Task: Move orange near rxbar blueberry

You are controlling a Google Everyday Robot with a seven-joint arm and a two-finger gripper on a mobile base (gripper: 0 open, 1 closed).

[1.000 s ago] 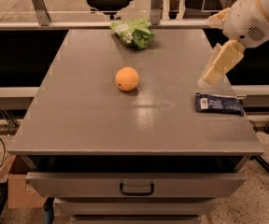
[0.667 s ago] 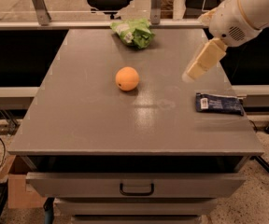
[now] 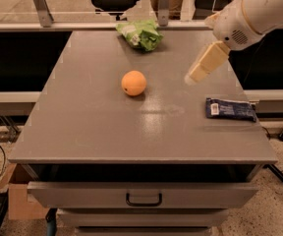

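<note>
The orange [image 3: 133, 82] sits near the middle of the grey table top [image 3: 92, 127]. The rxbar blueberry [image 3: 230, 109], a flat navy wrapper with a white label at its left end, lies near the table's right edge. My gripper [image 3: 199, 72] hangs from the white arm at the upper right, over the table, to the right of the orange and above-left of the bar. It holds nothing that I can see.
A bright green snack bag [image 3: 140, 34] lies at the back middle of the table. A drawer with a handle [image 3: 144, 199] is below the front edge. Office chairs and a rail stand behind the table.
My gripper has moved left, away from the bar and toward the orange. The orange and the bar have not moved.
</note>
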